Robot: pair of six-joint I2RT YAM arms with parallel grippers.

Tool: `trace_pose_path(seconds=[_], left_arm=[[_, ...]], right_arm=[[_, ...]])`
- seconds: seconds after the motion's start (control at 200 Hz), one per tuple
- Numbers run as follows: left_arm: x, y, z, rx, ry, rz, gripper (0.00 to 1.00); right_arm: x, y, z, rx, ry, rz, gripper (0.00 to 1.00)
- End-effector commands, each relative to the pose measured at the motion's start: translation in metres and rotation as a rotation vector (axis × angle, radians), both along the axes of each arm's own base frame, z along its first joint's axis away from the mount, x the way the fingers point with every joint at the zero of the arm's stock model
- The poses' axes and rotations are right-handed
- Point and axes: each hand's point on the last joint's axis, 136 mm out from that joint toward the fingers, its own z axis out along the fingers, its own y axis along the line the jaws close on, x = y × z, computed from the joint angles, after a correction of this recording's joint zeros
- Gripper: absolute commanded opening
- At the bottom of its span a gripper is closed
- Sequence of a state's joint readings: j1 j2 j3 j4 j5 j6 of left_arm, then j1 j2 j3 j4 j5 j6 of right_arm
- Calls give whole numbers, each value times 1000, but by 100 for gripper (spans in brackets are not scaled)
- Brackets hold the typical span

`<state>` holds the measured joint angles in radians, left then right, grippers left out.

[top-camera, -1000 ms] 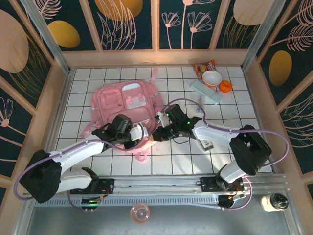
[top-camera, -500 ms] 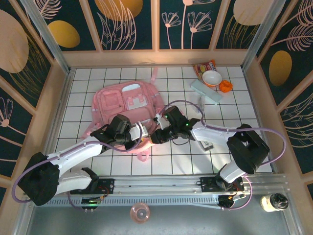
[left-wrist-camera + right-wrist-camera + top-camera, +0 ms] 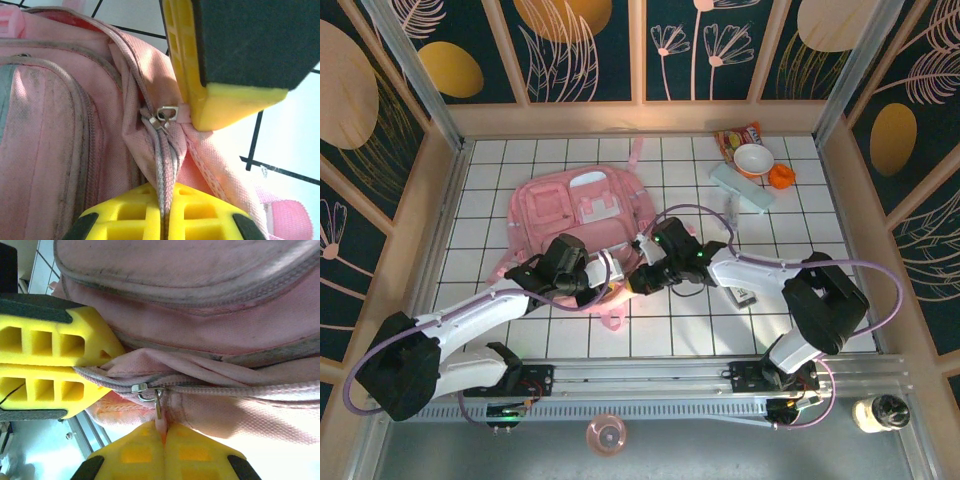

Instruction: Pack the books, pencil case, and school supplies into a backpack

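Observation:
The pink backpack (image 3: 582, 212) lies flat on the tiled table. At its near right corner, my left gripper (image 3: 604, 283) (image 3: 167, 195) is shut on the grey zipper tape (image 3: 162, 165) just below the metal slider (image 3: 163, 115). My right gripper (image 3: 633, 285) (image 3: 162, 429) faces it, shut on the slider's pink pull tab (image 3: 161, 423). The mint-blue pencil case (image 3: 740, 187) lies at the back right, a thin pale pen (image 3: 730, 212) beside it. A small dark item with a white label (image 3: 744, 296) lies under the right arm. The books are out of view.
A white bowl (image 3: 753, 160), a small orange object (image 3: 781, 176) and a red-orange snack packet (image 3: 738, 135) sit at the back right corner. Wooden walls enclose the table. Pink straps (image 3: 611, 318) trail off the bag's near edge.
The right gripper has barely moved, still close to the left gripper at the bag's corner. The left arm has barely moved.

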<state>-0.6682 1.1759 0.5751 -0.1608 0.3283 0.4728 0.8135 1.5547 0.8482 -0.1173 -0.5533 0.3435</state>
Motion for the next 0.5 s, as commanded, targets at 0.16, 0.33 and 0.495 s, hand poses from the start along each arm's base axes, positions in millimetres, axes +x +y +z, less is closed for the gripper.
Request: trace_pose_path(seconds=[0.16,0.33,0.495], left_arm=[[7,31,10,127,-156,15,10],[3,33,12,134,-147,6,45],[12,-5,40,-36,-108,-7,78]], right_arm=[[34,-53,-11,-128,-19,-142,0],[6,-13,3,-37,-22,-37,0],[-7,6,21,15,-27,16,0]])
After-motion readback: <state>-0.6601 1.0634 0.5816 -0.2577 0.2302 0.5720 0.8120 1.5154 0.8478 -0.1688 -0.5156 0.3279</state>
